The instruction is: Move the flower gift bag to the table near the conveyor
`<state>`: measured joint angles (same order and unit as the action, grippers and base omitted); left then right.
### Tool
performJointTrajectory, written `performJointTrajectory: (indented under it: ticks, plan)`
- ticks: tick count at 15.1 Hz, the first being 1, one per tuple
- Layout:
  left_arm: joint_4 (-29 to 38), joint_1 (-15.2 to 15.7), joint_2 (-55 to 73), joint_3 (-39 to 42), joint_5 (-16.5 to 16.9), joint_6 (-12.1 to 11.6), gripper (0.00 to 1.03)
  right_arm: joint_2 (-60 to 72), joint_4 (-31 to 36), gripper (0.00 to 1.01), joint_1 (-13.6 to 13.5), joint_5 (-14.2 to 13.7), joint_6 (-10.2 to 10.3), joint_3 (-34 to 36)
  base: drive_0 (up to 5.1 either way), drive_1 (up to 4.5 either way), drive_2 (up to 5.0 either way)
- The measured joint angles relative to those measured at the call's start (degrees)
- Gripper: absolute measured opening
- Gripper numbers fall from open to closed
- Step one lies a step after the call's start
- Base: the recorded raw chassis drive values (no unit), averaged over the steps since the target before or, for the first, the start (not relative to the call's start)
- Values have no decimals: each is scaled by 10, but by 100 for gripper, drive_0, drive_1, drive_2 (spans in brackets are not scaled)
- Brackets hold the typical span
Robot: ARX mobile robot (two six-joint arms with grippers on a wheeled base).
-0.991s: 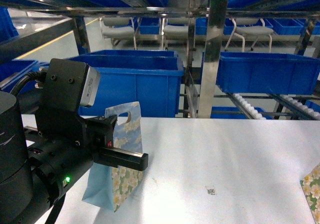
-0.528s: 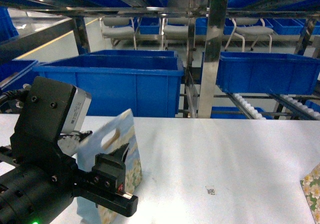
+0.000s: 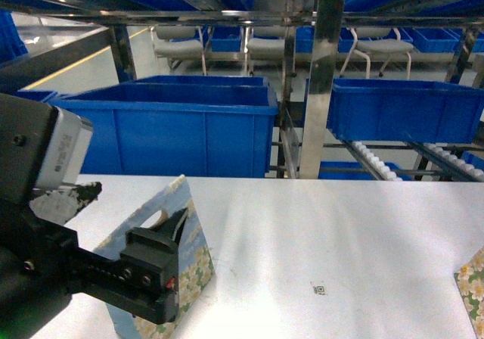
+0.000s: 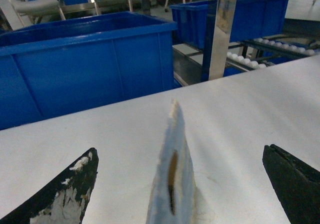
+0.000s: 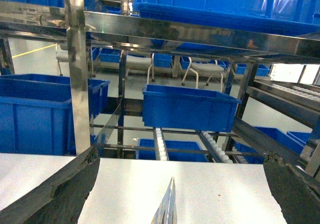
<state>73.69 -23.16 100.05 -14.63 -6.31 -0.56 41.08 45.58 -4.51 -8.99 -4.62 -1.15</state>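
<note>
The flower gift bag (image 3: 195, 248), with sky and daisy print, stands leaning on the white table (image 3: 340, 233) at the lower left of the head view. My left gripper (image 3: 136, 206) is open and straddles the bag's top. In the left wrist view the bag's thin upper edge (image 4: 172, 184) rises midway between the two black fingertips (image 4: 82, 176), touching neither. The conveyor (image 3: 374, 161) of white rollers runs behind the table's far edge. My right gripper (image 5: 181, 154) shows only in its wrist view, open, with the thin edge of another bag (image 5: 170, 209) below it.
Large blue bins (image 3: 189, 127) stand behind the table's far edge, with steel rack posts (image 3: 325, 74) between them. A second floral bag (image 3: 473, 290) pokes in at the right edge of the table. A small dark mark (image 3: 318, 287) lies on the tabletop.
The left arm has drawn back and down toward the camera. The bag has gone from nearly upright to a stronger lean and sits lower in the head view.
</note>
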Motion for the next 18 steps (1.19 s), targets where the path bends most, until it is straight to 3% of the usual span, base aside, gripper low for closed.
performJointTrajectory:
  ticks: [5,9,13,15,16,17,18]
  plan:
    - [-19,71,-97,20,34,-8,98,0,0,98,0,0,0,0,0,0,0]
    - [-43,99,-155,30,47,-17,98,0,0,98,0,0,0,0,0,0,0]
    - [-148,200,-310,51,71,-21,98,0,0,98,0,0,0,0,0,0,0]
    - [-148,203,-317,52,73,-13,98,0,0,98,0,0,0,0,0,0,0]
    - [-147,202,-315,52,75,-13,98,-25,-75,91,22,42,11,-9,0,0,0]
    - [-158,232,-340,87,60,-3,73,-76,-121,64,45,84,32,3,0,0,0]
    - [-221,232,-444,113,62,2,35,-147,-190,25,45,90,36,4,0,0,0]
